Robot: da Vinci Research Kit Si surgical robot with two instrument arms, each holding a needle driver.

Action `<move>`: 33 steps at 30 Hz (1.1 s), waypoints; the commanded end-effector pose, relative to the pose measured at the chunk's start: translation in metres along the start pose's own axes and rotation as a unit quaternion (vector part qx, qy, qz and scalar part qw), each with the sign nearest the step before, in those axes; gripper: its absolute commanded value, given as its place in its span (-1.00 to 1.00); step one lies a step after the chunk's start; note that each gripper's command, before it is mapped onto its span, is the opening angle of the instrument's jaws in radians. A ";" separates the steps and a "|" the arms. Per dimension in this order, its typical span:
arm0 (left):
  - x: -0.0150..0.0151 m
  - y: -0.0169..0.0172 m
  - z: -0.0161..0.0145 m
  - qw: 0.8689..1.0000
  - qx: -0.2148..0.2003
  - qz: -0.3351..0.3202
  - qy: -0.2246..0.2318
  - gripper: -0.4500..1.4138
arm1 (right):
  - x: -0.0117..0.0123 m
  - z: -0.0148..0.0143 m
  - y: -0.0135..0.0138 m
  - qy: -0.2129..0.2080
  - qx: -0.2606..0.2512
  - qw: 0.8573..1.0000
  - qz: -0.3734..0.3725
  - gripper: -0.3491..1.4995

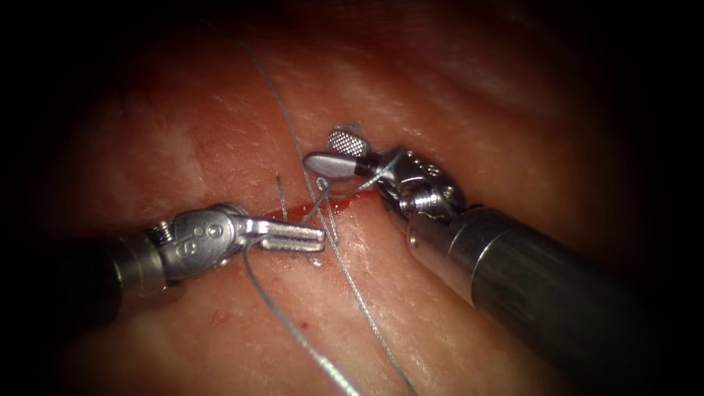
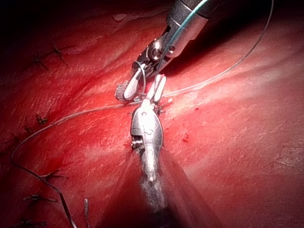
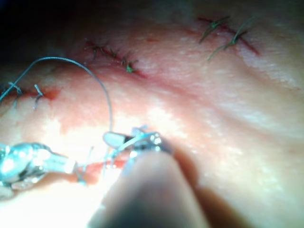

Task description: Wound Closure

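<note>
Grey thread (image 1: 352, 282) looped around right gripper (image 1: 337, 154)

Away from the working cut, the right wrist view shows a closed red slit crossed by short dark green stitches (image 3: 114, 54). Well apart from it lies a second closed red slit with 2 dark stitches whose long tails stick up (image 3: 228, 31), and a third spot carries 2 short dark knots beside a red patch (image 3: 28, 92). The left wrist view shows a scattered row of small dark knotted stitches (image 2: 40, 118) on the red surface, some with frayed, splayed ends (image 2: 47, 54).
</note>
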 end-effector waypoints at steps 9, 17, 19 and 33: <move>-0.0001 0.0001 0.0005 1.000 -0.002 0.000 0.001 -1.00 | 0.0005 -0.0007 0.0008 -0.002 -0.005 1.000 0.003 0.33; -0.0003 0.0001 0.0008 1.000 -0.004 0.000 0.003 -1.00 | 0.0009 -0.0009 0.0016 -0.001 -0.016 1.000 0.002 0.31; -0.0002 0.0001 0.0007 1.000 -0.004 0.000 0.002 -1.00 | 0.0012 0.0001 0.0019 -0.002 -0.017 1.000 0.003 0.31; -0.0001 0.0003 0.0007 1.000 -0.004 0.000 0.003 -1.00 | 0.0001 0.0038 0.0013 -0.030 -0.001 1.000 0.001 0.09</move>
